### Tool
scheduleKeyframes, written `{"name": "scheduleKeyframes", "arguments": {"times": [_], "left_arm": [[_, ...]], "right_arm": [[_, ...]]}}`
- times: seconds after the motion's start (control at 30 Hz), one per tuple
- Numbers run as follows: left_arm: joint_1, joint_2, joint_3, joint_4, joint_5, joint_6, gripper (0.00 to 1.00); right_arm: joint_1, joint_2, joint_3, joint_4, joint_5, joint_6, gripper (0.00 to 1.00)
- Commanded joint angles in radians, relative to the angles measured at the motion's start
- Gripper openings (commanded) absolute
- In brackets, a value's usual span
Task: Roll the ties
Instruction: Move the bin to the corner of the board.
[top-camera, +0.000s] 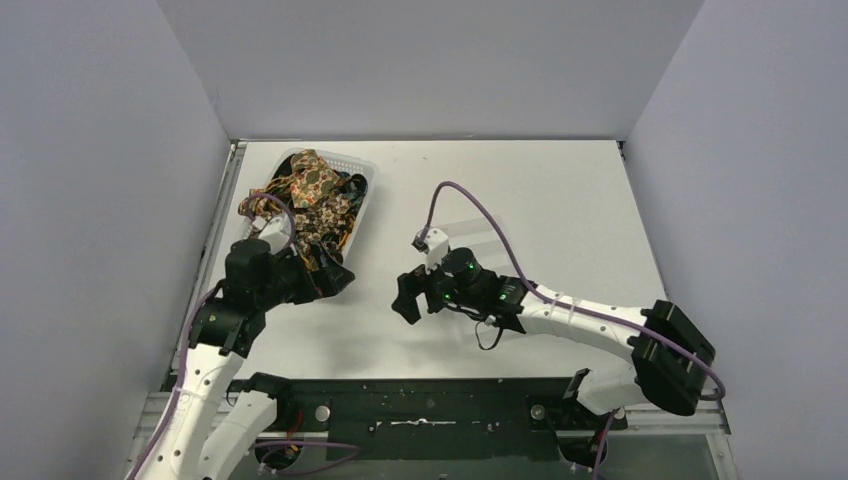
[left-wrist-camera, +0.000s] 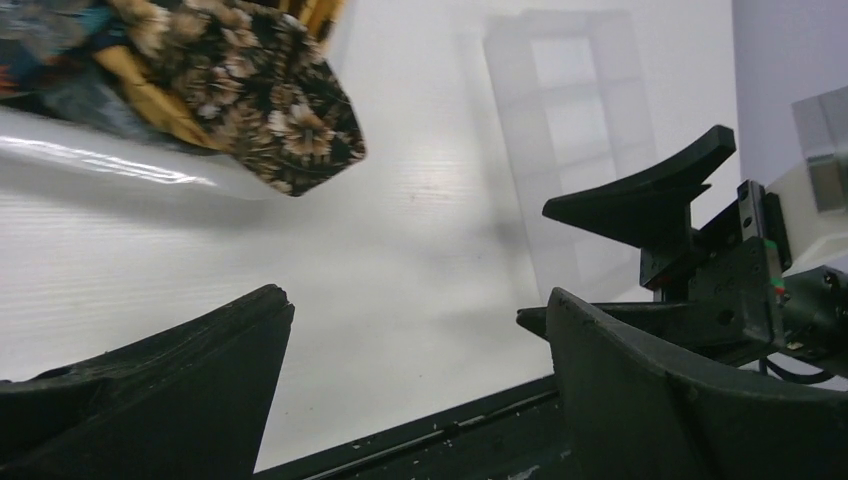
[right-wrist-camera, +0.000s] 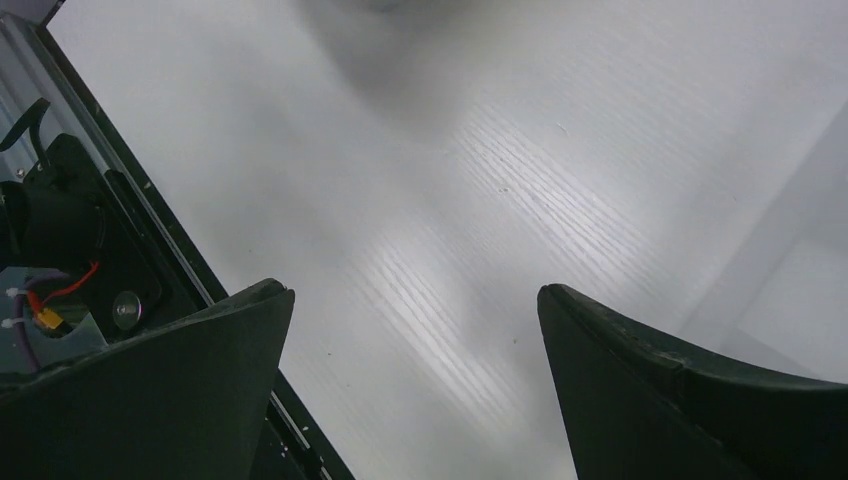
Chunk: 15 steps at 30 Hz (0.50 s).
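As viewed from overhead, found ties (top-camera: 312, 195) heaped in white basket (top-camera: 365, 175) at far left of table (top-camera: 560, 200); floral and paisley prints in brown, tan and dark tones. Noted one dark brown floral tie end (left-wrist-camera: 290, 130) hanging over basket's near edge. Logged left gripper (top-camera: 325, 278) just beside that edge, jaws wide apart, nothing held. Logged right gripper (top-camera: 408, 298) near table centre, well apart from basket, jaws likewise spread and empty. Noted green lights (top-camera: 444, 283) on right wrist. Made out faint clear compartment tray (left-wrist-camera: 510, 100) near right gripper. Could read no lettering in any view.
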Motion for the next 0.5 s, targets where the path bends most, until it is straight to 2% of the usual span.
{"name": "scheduleKeyframes", "arguments": {"times": [0.0,0.07,0.17,0.23,0.37,0.47], "left_arm": [[-0.117,0.072,-0.01,0.215,0.131,-0.009,0.97],[-0.219,0.149,0.0,0.249,0.091,-0.015,0.97],[-0.38,0.26,0.019,0.294,-0.046,-0.028,0.97],[-0.442,0.337,0.033,0.325,-0.138,-0.053,0.97],[-0.451,0.473,0.058,0.358,-0.329,-0.098,0.97],[-0.43,0.547,0.072,0.383,-0.417,-0.103,0.97]], "right_arm": [[-0.016,-0.135,-0.106,-0.002,0.06,0.106,1.0],[-0.018,-0.194,-0.149,0.001,0.056,0.135,1.0],[-0.018,-0.267,-0.198,-0.009,0.056,0.178,1.0],[-0.014,-0.311,-0.236,0.0,0.015,0.194,1.0],[0.033,-0.407,-0.335,0.022,-0.024,0.22,1.0],[0.1,-0.44,-0.38,0.024,-0.028,0.21,1.0]]}}
